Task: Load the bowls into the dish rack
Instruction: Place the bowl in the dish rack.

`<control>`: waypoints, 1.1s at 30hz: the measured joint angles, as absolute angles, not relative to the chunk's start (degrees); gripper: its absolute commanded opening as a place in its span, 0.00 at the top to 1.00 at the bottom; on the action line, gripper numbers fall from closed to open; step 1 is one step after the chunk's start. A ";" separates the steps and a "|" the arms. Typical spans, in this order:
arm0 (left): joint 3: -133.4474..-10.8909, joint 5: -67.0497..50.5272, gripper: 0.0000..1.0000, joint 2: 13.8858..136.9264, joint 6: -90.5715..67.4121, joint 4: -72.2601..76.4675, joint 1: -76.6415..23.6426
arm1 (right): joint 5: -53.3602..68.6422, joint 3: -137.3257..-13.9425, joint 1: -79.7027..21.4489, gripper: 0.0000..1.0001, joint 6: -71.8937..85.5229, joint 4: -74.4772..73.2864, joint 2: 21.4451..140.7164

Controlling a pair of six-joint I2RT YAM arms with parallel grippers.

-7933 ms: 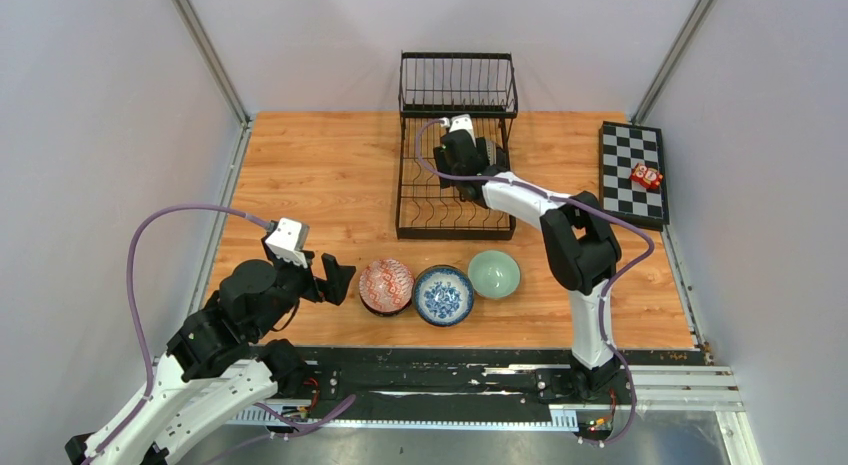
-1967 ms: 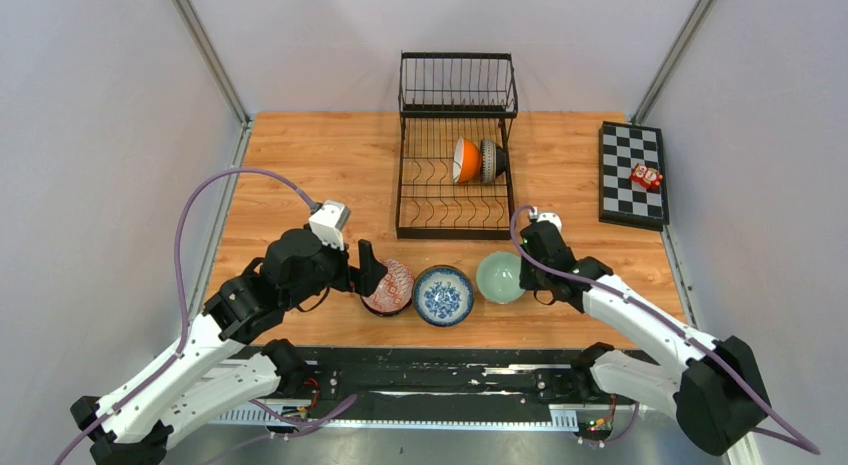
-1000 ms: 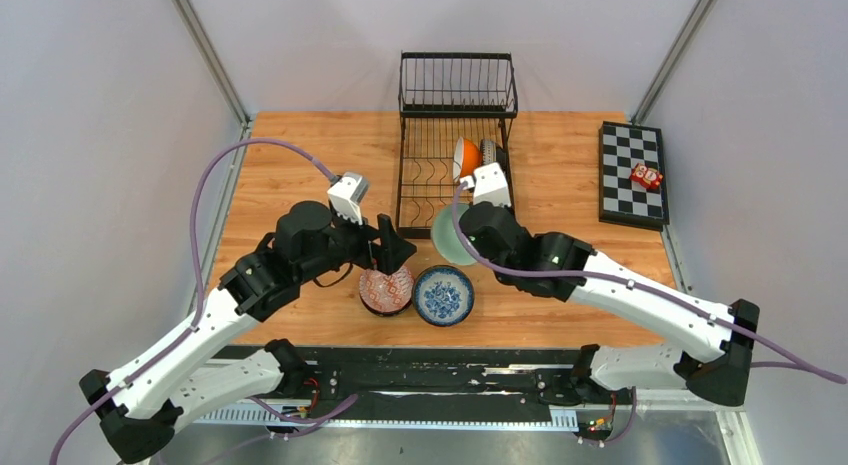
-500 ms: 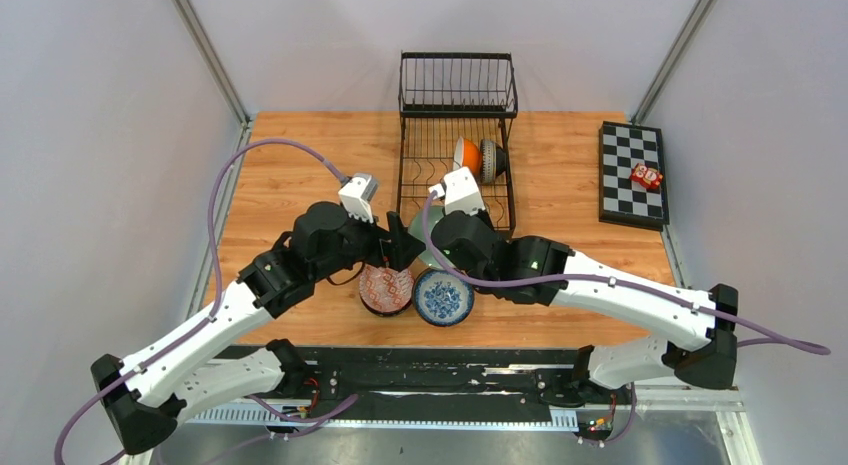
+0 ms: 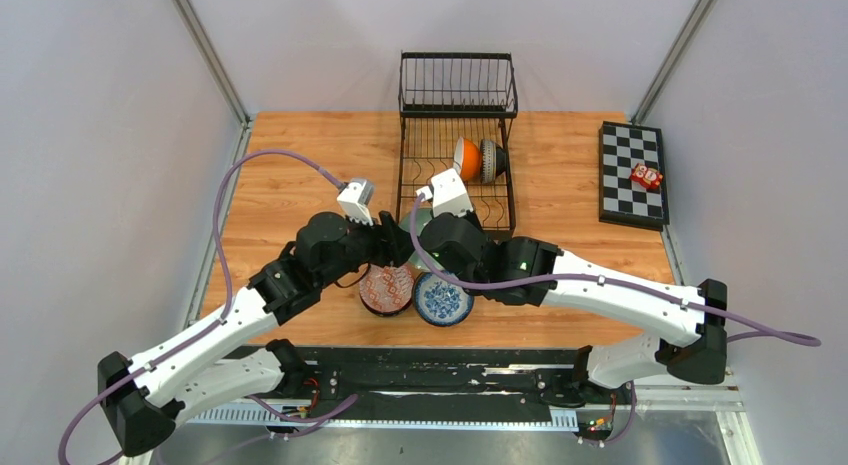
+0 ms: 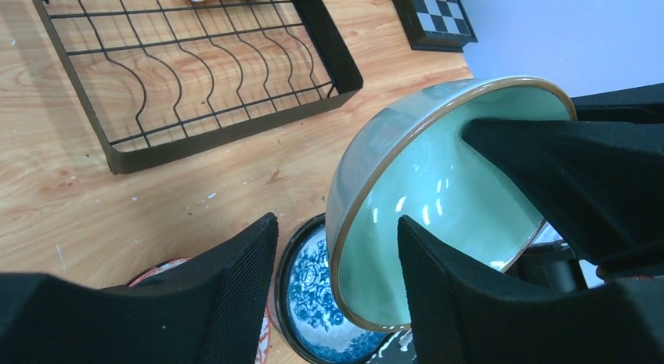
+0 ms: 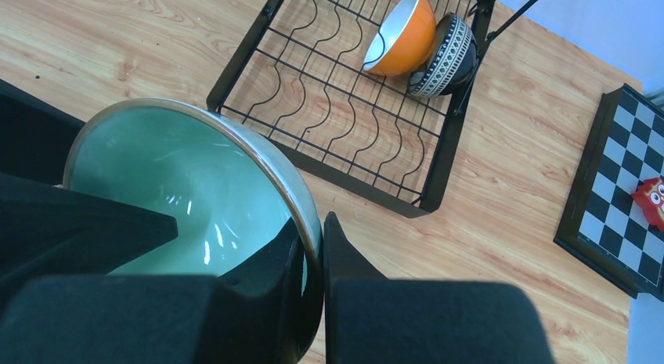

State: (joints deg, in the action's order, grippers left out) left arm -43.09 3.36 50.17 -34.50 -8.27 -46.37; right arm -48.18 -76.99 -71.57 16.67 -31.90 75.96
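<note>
My right gripper (image 7: pixel 315 227) is shut on the rim of a pale green bowl (image 7: pixel 180 184), held tilted on edge above the table. My left gripper (image 6: pixel 337 223) straddles the opposite rim of that green bowl (image 6: pixel 438 200), one finger inside and one outside, with a gap still showing. From above, both grippers (image 5: pixel 395 240) (image 5: pixel 425 240) meet and hide most of it. A red-patterned bowl (image 5: pixel 385 288) and a blue-and-white bowl (image 5: pixel 443 298) sit on the table below. The black dish rack (image 5: pixel 458 85) holds an orange bowl (image 5: pixel 466 158) and a dark patterned bowl (image 5: pixel 490 160) on edge.
A checkered board (image 5: pixel 630 175) with a small red toy (image 5: pixel 646 175) lies at the right edge of the wooden table. Grey walls close in the table on the left, right and back. The rack's base tray (image 7: pixel 344 176) has unfilled slots in front.
The right arm has carried the green bowl up and left, to just behind and above the two table bowls. The left gripper has moved right to meet it, its jaws narrowing around the rim.
</note>
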 measured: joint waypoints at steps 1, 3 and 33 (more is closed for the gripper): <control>-42.70 3.38 0.47 49.95 -34.85 -7.73 -46.37 | -48.18 -76.99 -71.68 0.97 16.67 -31.77 76.03; -41.95 3.42 0.54 49.56 -35.48 -6.37 -46.37 | -48.21 -76.99 -71.79 0.97 16.69 -31.59 76.09; -37.39 1.52 1.00 46.87 -38.02 -0.12 -46.39 | -43.13 -72.10 -72.36 0.38 18.39 -25.58 68.16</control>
State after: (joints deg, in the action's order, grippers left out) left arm -37.39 1.52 46.87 -38.02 -0.12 -46.39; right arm -43.13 -72.10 -72.36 18.39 -25.58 68.16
